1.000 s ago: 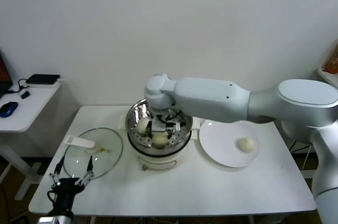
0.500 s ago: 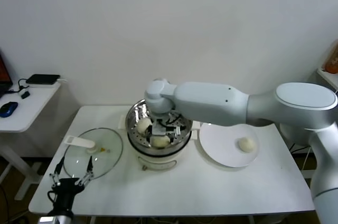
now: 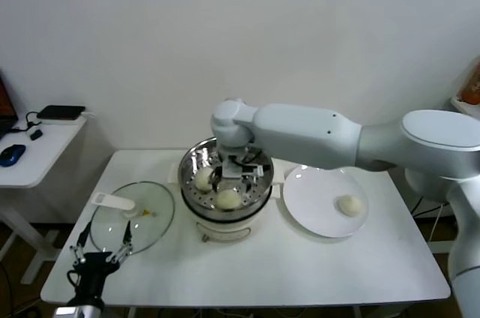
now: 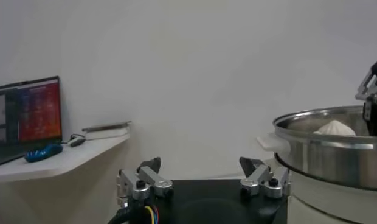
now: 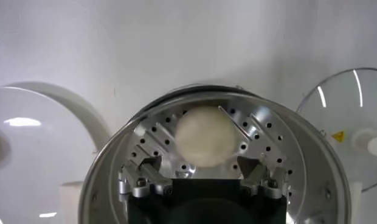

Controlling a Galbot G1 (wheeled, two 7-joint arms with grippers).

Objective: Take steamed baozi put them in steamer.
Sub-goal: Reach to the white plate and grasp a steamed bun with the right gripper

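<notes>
The steel steamer (image 3: 189, 183) stands mid-table on its white base. Two baozi show in it in the head view, one at the left (image 3: 203, 178) and one at the front (image 3: 229, 199). My right gripper (image 3: 238, 171) hovers open and empty just above the basket and hides part of its floor. In the right wrist view a baozi (image 5: 207, 135) lies on the perforated floor (image 5: 270, 143) just past the spread gripper (image 5: 200, 169). One more baozi (image 3: 349, 205) lies on the white plate (image 3: 311, 198). My left gripper (image 3: 101, 256) is parked open at the front left.
The glass lid (image 3: 154, 220) with its white handle lies left of the steamer, right by my left gripper (image 4: 204, 169). The left wrist view shows the steamer wall (image 4: 322, 155) with a baozi (image 4: 335, 128) above the rim. A side desk (image 3: 34, 160) stands far left.
My right gripper has opened a little wider near the front baozi, which now lies free in the basket. The left arm has not moved.
</notes>
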